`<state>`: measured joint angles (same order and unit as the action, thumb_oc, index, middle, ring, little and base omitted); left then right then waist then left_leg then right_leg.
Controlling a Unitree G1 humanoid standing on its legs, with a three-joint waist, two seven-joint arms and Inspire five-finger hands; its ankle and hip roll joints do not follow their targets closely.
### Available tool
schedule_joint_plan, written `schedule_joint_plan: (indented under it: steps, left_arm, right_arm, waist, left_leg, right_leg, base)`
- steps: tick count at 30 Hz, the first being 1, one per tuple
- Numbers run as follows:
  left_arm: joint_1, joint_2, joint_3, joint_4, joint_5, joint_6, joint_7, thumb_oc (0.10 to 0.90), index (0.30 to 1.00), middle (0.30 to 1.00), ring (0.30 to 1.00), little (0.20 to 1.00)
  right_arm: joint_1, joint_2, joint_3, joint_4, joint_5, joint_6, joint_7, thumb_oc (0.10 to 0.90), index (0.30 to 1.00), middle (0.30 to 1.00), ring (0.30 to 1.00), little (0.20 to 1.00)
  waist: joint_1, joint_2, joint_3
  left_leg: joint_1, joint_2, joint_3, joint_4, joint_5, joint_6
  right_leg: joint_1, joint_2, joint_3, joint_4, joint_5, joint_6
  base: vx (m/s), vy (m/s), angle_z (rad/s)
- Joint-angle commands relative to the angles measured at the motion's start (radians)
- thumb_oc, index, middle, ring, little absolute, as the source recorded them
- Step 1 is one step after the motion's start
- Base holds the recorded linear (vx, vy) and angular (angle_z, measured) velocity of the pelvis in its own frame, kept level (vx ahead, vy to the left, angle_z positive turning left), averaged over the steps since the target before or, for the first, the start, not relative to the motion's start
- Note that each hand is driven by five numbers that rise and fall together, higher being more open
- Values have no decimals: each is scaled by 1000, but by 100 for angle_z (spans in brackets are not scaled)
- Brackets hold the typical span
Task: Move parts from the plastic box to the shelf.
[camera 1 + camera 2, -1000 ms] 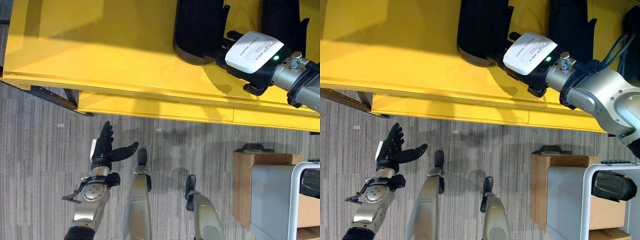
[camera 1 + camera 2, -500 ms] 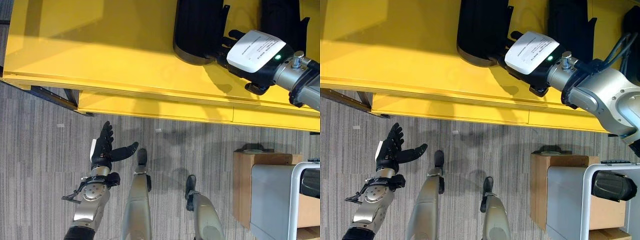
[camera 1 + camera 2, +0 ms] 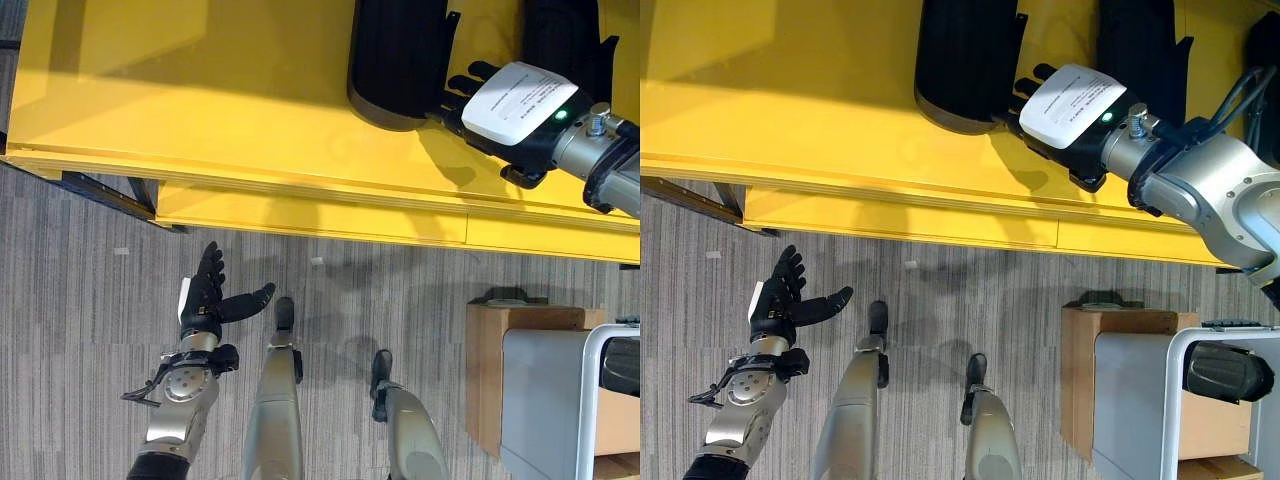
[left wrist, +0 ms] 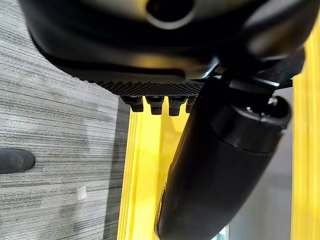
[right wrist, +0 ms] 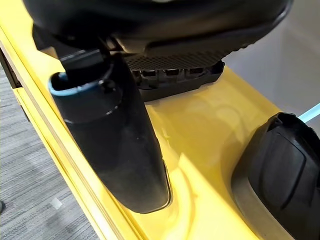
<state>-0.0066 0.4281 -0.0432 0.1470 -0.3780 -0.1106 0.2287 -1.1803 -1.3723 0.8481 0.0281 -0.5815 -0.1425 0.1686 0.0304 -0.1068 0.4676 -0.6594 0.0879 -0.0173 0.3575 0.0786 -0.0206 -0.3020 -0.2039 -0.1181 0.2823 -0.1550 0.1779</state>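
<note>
The right hand (image 3: 515, 105), fingers straight and empty, sits beside 2 of the 3 black parts (image 3: 395, 55) on the yellow shelf (image 3: 200, 110); the left hand (image 3: 208, 298) is wide open over bare floor (image 3: 80, 320).

Bright overhead light glared off the yellow shelf (image 3: 200, 100) at upper left; my right hand (image 3: 1065, 105) cast a soft shadow just below itself. My wrist views were blurred up close.

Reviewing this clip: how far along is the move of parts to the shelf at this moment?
Done: three black parts lie on the yellow shelf, the nearer part and two more beside it. In hand: nothing; the right hand is open over the shelf next to the nearer part, and the left hand is open above the floor. Left: another dark part sits in the box at lower right.
</note>
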Motion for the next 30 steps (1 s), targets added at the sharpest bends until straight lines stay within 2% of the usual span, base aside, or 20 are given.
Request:
schedule_joint_plan:
  steps: [1, 19, 30]
  left_arm:
    - [53, 35, 15, -107, 33, -63, 2, 900, 1000, 1000, 1000, 1000]
    - [49, 41, 20, -110, 34, -63, 6, 900, 1000, 1000, 1000, 1000]
    - [51, 39, 24, -108, 38, -61, 8, 900, 1000, 1000, 1000, 1000]
  right_arm:
    - [-89, -42, -9, 25, -12, 56, -50, 900, 1000, 1000, 1000, 1000]
    - [-123, -39, 24, 41, -24, 66, -40, 900, 1000, 1000, 1000, 1000]
    - [-112, -45, 0, 23, -23, 67, -42, 900, 1000, 1000, 1000, 1000]
  waist:
    - [-1, -8, -94]
    - [-1, -9, -87]
    - [-2, -7, -84]
  left_leg:
    - [10, 127, -13, 90, -124, -98]
    - [5, 127, -15, 95, -124, -98]
    - [1, 126, -15, 102, -129, -96]
  right_leg:
    - [37, -13, -2, 13, -24, -48]
    - [30, -11, 2, 22, -28, -49]
    - [25, -11, 4, 29, -28, -49]
  base:
    - [0, 0, 0]
    - [0, 0, 0]
    - [0, 0, 0]
